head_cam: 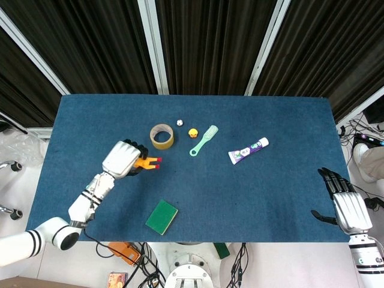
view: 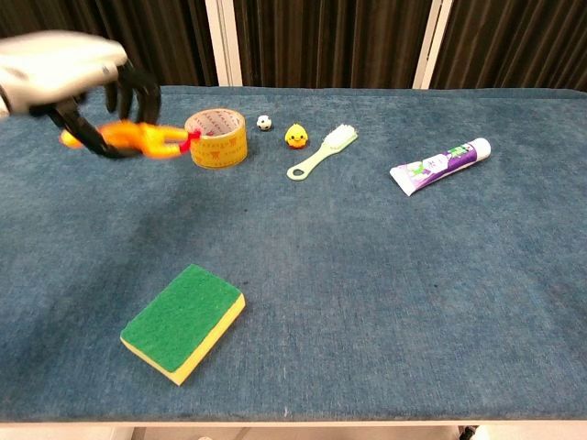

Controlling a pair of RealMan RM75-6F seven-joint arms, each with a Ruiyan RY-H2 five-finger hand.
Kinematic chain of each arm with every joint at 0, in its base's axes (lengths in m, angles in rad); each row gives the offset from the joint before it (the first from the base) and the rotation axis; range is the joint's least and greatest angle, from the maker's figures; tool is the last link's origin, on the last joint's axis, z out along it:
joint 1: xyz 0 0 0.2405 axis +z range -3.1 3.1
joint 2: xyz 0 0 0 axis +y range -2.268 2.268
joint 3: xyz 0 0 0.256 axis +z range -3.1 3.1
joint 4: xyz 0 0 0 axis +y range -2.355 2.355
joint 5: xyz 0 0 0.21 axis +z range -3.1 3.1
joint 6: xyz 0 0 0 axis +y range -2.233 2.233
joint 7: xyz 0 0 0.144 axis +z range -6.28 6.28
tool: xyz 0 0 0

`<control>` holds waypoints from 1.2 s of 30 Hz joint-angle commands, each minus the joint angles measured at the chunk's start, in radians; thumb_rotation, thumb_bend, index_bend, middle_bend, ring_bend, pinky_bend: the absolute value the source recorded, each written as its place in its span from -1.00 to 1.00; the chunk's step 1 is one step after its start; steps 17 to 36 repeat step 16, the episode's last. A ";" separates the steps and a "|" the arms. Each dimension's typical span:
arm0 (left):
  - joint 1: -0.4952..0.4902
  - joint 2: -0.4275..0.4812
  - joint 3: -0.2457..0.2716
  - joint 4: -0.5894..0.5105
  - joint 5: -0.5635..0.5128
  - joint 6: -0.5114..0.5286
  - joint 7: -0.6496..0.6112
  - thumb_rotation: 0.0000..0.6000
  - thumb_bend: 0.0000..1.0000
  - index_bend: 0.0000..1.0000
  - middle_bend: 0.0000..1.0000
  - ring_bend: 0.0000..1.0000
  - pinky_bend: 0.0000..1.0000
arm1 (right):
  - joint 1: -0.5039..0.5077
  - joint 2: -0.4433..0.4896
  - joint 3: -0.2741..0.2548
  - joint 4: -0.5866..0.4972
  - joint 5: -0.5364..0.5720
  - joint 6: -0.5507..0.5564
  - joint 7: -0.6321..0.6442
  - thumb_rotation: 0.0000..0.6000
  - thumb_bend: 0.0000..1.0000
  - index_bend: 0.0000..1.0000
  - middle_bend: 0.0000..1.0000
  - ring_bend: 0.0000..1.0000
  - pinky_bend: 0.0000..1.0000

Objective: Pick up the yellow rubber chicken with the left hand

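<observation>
The yellow rubber chicken [view: 138,139] with red feet hangs in the air above the blue table, held in my left hand [view: 69,73]. In the head view the left hand [head_cam: 122,160] covers most of the chicken [head_cam: 146,162]; only its legs and red feet stick out to the right. The hand's fingers curl around the chicken's body. My right hand [head_cam: 347,204] hangs above the table's right front corner, fingers spread, holding nothing; the chest view does not show it.
A roll of tape [view: 215,137], a tiny ball [view: 264,122], a small yellow duck [view: 295,137] and a green brush [view: 321,152] lie at the back. A toothpaste tube [view: 438,166] lies to the right. A green sponge [view: 183,322] sits near the front edge.
</observation>
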 commanded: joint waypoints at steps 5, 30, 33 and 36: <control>0.091 0.230 -0.038 -0.251 0.091 0.209 0.021 1.00 -0.17 0.26 0.28 0.00 -0.06 | -0.001 -0.001 -0.001 -0.002 0.000 0.000 -0.003 1.00 -0.57 -0.83 -0.75 -0.68 -0.57; 0.201 0.334 0.017 -0.313 0.253 0.385 -0.097 1.00 -0.18 0.26 0.28 0.02 -0.03 | -0.002 -0.003 0.000 -0.009 0.010 -0.004 -0.009 1.00 -0.57 -0.83 -0.75 -0.68 -0.57; 0.201 0.334 0.017 -0.313 0.253 0.385 -0.097 1.00 -0.18 0.26 0.28 0.02 -0.03 | -0.002 -0.003 0.000 -0.009 0.010 -0.004 -0.009 1.00 -0.57 -0.83 -0.75 -0.68 -0.57; 0.201 0.334 0.017 -0.313 0.253 0.385 -0.097 1.00 -0.18 0.26 0.28 0.02 -0.03 | -0.002 -0.003 0.000 -0.009 0.010 -0.004 -0.009 1.00 -0.57 -0.83 -0.75 -0.68 -0.57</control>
